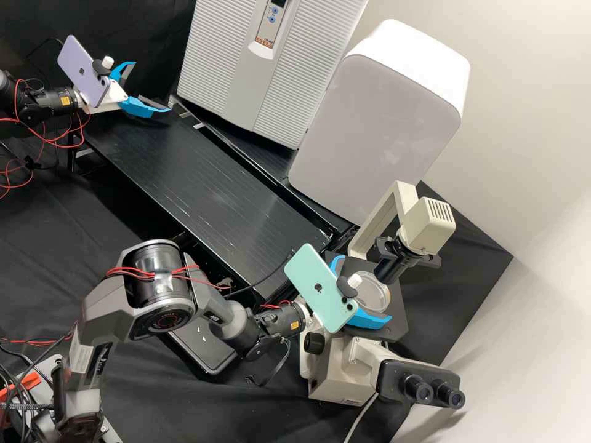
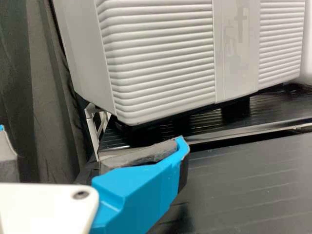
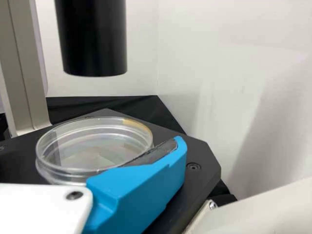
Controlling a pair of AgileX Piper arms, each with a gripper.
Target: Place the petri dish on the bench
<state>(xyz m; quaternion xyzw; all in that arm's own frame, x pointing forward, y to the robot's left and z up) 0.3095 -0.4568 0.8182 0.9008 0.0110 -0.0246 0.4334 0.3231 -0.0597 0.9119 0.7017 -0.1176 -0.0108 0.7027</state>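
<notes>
Poised at the microscope stage (image 1: pixel 399 326), at right: right claw (image 1: pixel 365 289), its bright blue fingers set wide apart. Between them, a round, clear petri dish (image 1: pixel 374 292), lying flat on the dark stage. In the right wrist view, close up, a grey-padded finger (image 3: pixel 156 170) right at the dish's rim; hard to tell whether touching or just beside. Mounted over the claw, a mint green phone (image 1: pixel 314 289) with a logo on its back; just behind, on the dark wrist, a small yellow label (image 1: pixel 294 325).

Directly above the dish, the black condenser (image 1: pixel 394 267) of a cream microscope (image 1: pixel 338 372), topped by a vented lamp housing (image 1: pixel 431 224). Toward the near right, twin black eyepieces (image 1: pixel 418 389), with a small printed plate (image 1: pixel 351 400) low on the body.

Running from there toward the far left, the long black worktop (image 1: pixel 209 191). Over its far left end, left claw (image 1: pixel 151 87), likewise spread, with nothing gripped, beneath a lilac phone (image 1: pixel 80 69) also bearing a logo. Behind the worktop, a ribbed white machine (image 1: pixel 209 67) with blue buttons and a printed orange label (image 1: pixel 265 43); to its right, a rounded white cabinet (image 1: pixel 381 117).
</notes>
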